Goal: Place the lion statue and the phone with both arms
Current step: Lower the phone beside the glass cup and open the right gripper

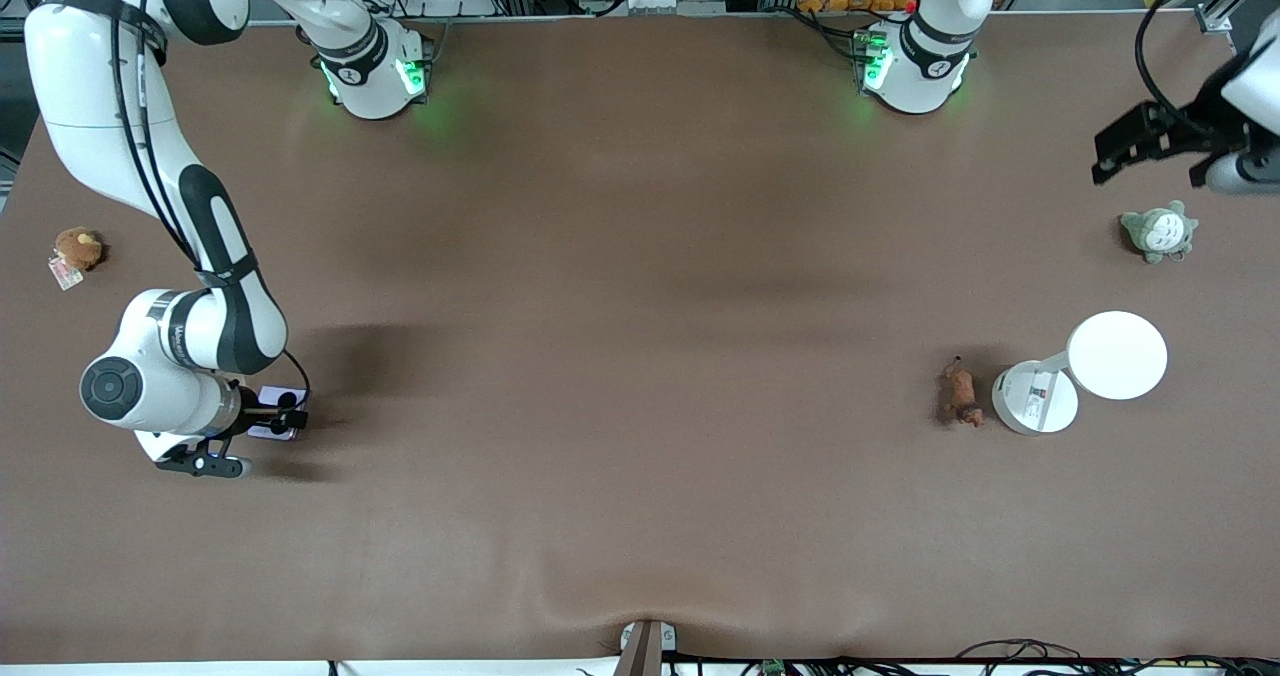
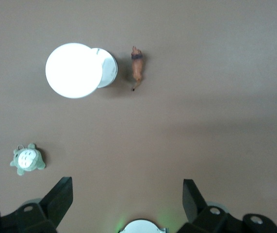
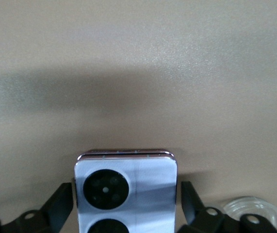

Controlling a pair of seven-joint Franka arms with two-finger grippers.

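Note:
The lavender phone (image 1: 268, 397) lies on the table near the right arm's end, its black lenses facing up in the right wrist view (image 3: 128, 177). My right gripper (image 1: 287, 413) is low over it, open, with one finger on each side of the phone (image 3: 126, 196) and a small gap at each. The reddish-brown lion statue (image 1: 962, 393) lies on the table toward the left arm's end, beside a white lamp's base; it also shows in the left wrist view (image 2: 138, 67). My left gripper (image 1: 1135, 146) hangs high over that end, open and empty (image 2: 126, 193).
A white lamp with a round head (image 1: 1117, 355) (image 2: 73, 70) and round base (image 1: 1035, 398) stands beside the lion statue. A grey-green plush (image 1: 1158, 231) sits under the left gripper (image 2: 27, 159). A brown plush with a tag (image 1: 77, 248) lies at the right arm's end.

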